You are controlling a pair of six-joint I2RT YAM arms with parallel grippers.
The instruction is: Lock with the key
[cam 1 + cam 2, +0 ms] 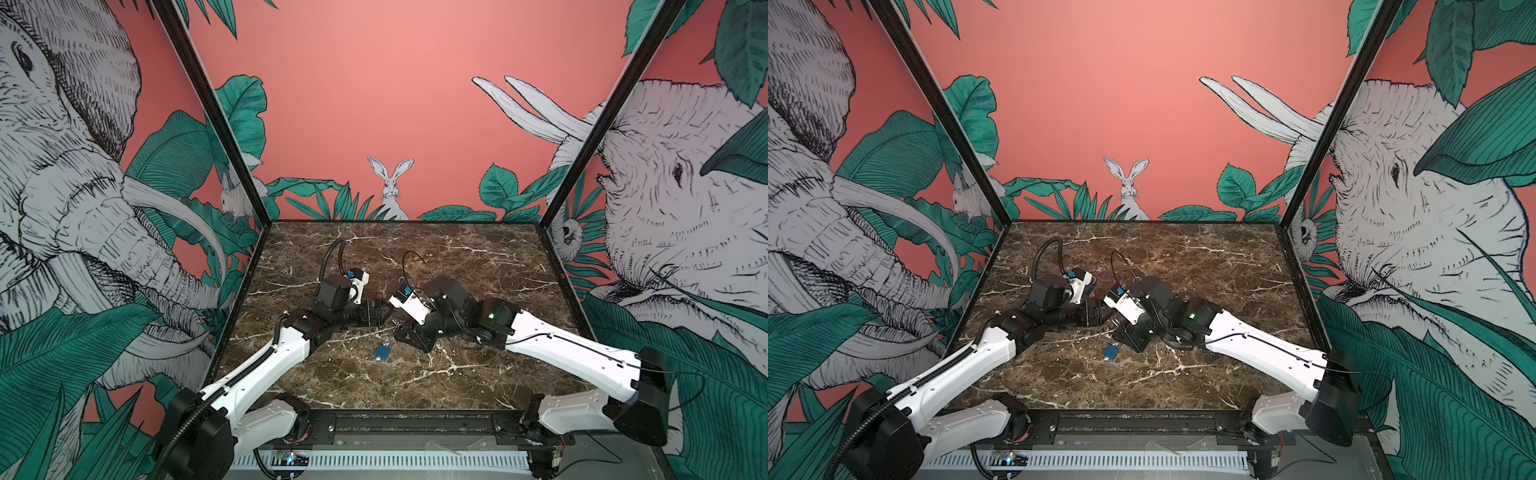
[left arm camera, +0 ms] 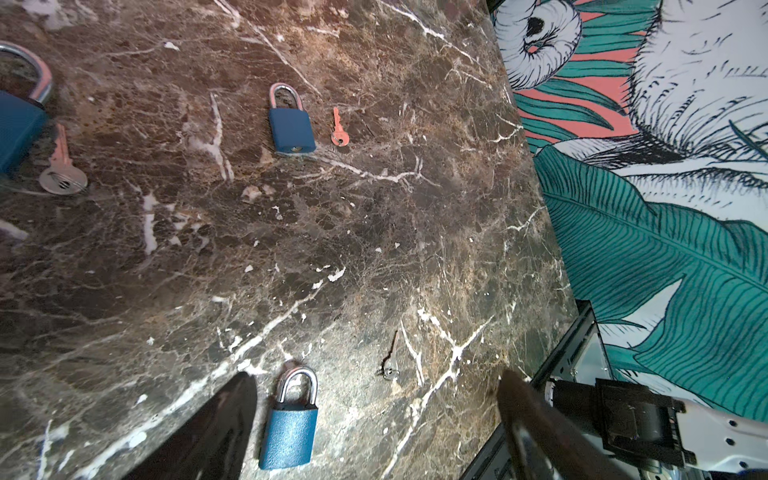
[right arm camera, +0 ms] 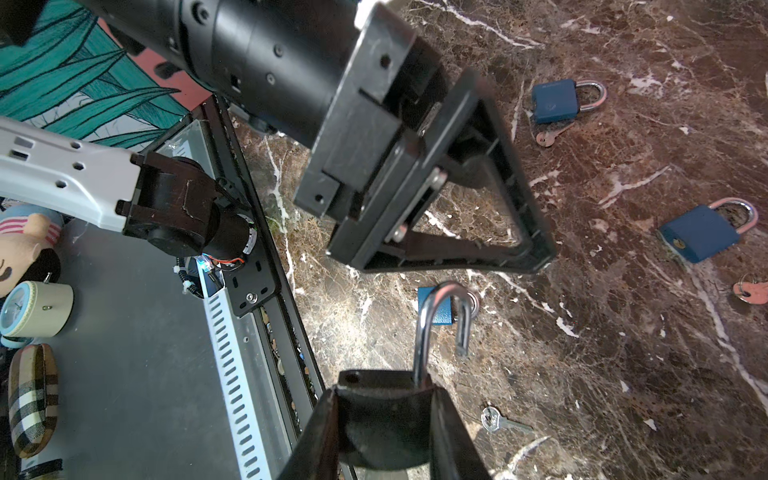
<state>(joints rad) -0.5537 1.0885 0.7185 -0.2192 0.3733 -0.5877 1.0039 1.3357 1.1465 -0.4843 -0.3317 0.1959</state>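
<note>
My right gripper (image 3: 386,390) is shut on the dark body of a padlock (image 3: 382,419). Its silver shackle (image 3: 440,324) stands swung open above the table. My left gripper (image 2: 376,399) is open and holds nothing. It hangs just across from the right gripper (image 1: 409,336) in both top views, its black fingers (image 3: 498,187) spread. A blue padlock (image 2: 291,424) with its shackle closed lies on the table under the left gripper's fingers. A small key (image 2: 390,361) lies beside it. No key is held.
Two more blue padlocks (image 3: 555,101) (image 3: 700,239) lie farther out, each with a key (image 3: 548,137) (image 3: 750,291) beside it. A black rail (image 1: 415,419) borders the table's front edge. Patterned walls close in the other sides. A plush toy (image 3: 25,249) and a small clock (image 3: 37,309) sit off the table.
</note>
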